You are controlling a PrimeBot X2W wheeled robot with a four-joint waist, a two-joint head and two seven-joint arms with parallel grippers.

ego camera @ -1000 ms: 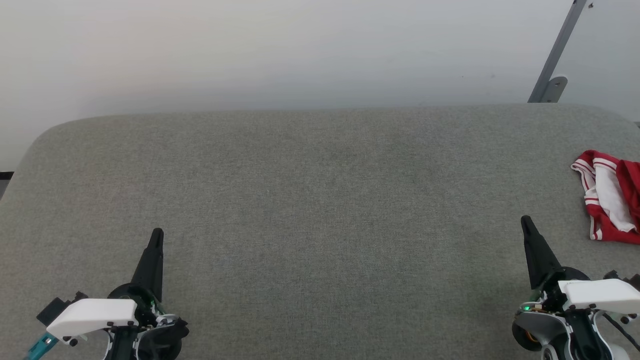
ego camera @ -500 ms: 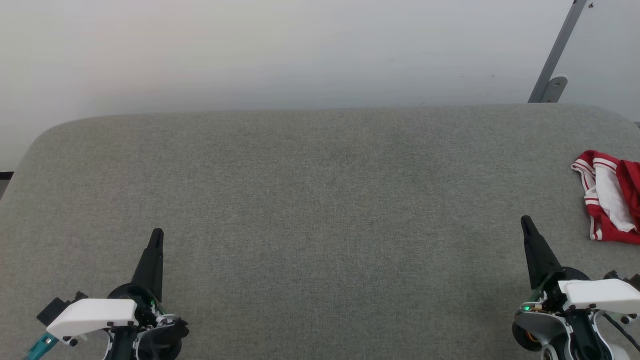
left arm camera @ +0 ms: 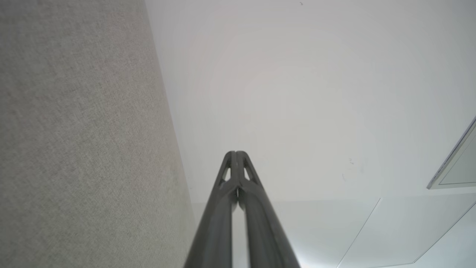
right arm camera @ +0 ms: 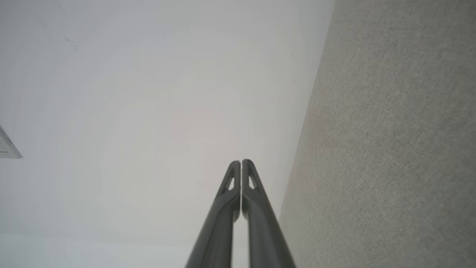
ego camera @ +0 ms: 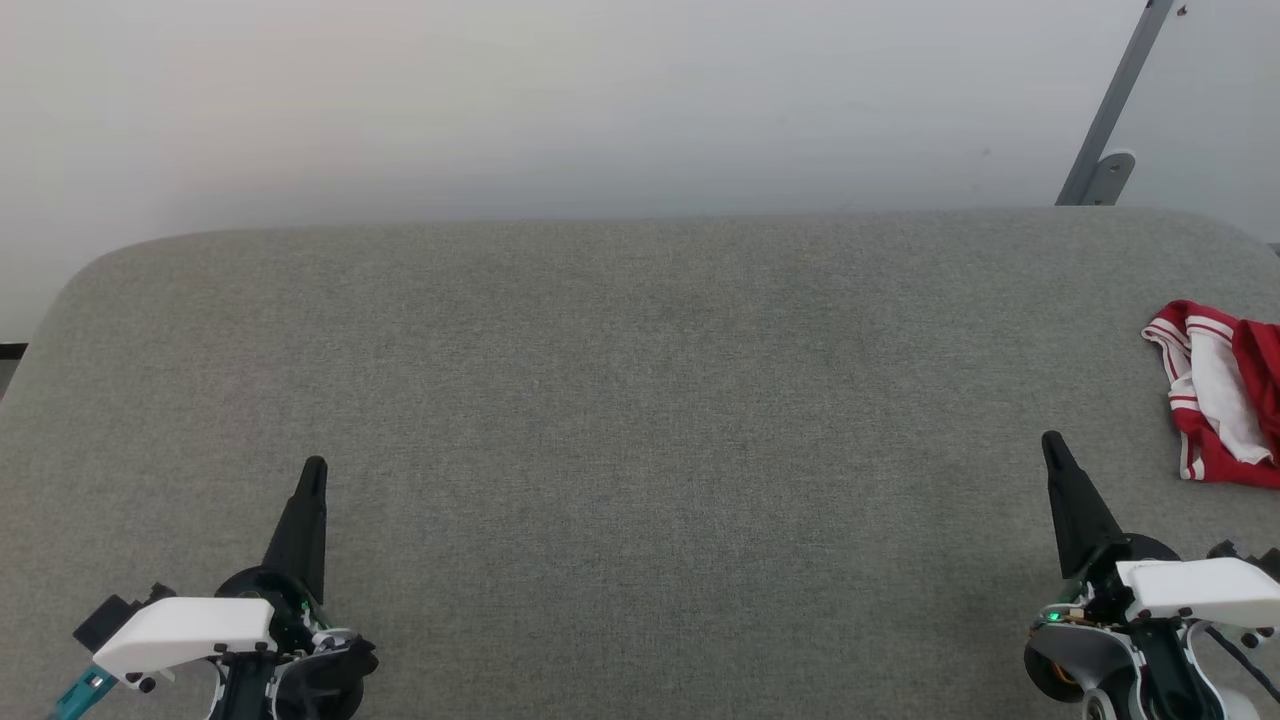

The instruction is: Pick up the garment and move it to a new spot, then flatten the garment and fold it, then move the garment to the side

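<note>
The garment point(ego camera: 1220, 390), red with a white sleeve and red-white striped trim, lies crumpled at the far right of the grey fabric surface point(ego camera: 640, 400) in the head view, cut off by the frame edge. My right gripper point(ego camera: 1052, 444) stands shut and empty at the lower right, a short way left of and nearer than the garment. At the lower left my left gripper point(ego camera: 314, 467) is shut and empty, far from it. In the wrist views the left gripper point(left arm camera: 235, 152) and the right gripper point(right arm camera: 241, 161) each show two dark fingers pressed together, holding nothing.
A pale wall point(ego camera: 600, 100) rises behind the surface's rounded far edge. A grey metal bracket point(ego camera: 1105, 160) leans against the wall at the back right. The wide middle of the grey surface lies between my two grippers.
</note>
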